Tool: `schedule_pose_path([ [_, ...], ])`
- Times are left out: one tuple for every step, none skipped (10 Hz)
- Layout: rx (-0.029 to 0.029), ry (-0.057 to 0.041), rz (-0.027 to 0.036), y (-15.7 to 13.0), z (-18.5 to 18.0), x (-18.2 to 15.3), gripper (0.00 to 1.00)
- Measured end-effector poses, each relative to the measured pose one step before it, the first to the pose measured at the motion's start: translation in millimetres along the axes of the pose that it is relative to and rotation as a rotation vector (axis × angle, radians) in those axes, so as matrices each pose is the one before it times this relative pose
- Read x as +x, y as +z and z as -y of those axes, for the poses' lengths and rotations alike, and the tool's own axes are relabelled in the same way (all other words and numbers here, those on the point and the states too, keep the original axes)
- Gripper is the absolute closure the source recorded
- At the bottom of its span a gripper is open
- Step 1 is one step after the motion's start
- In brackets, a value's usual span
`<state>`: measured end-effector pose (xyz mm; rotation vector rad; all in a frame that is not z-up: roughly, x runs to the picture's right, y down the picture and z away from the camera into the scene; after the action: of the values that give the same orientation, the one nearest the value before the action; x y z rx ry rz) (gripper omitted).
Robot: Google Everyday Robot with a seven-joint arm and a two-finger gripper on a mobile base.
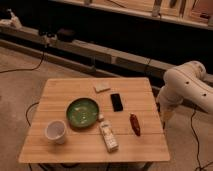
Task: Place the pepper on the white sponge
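The dark red pepper lies on the wooden table, near its right front part. The white sponge lies flat toward the table's back, left of centre-right. My white arm comes in from the right. My gripper hangs just off the table's right edge, to the right of the pepper and apart from it. It holds nothing that I can see.
A black flat slab lies between the sponge and the pepper. A green plate sits mid-table, a white cup at the front left, and a white bottle at the front. Cables run along the floor.
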<state>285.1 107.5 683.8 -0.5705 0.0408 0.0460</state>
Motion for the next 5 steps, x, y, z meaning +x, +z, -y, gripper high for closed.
schedule_pose_path([
  [-0.00002,-0.00003,-0.00001,0.00,0.00,0.00,0.35],
  [0.00000,0.00005,0.00000,0.00,-0.01,0.02,0.35],
  [0.00004,0.00002,0.00001,-0.02,0.02,0.00,0.35],
  [-0.00087,-0.00120,0.00025,-0.10,-0.02,-0.19,0.35],
  [-0.00530,-0.02074,0.00239,0.83,-0.95,-0.90,0.35],
])
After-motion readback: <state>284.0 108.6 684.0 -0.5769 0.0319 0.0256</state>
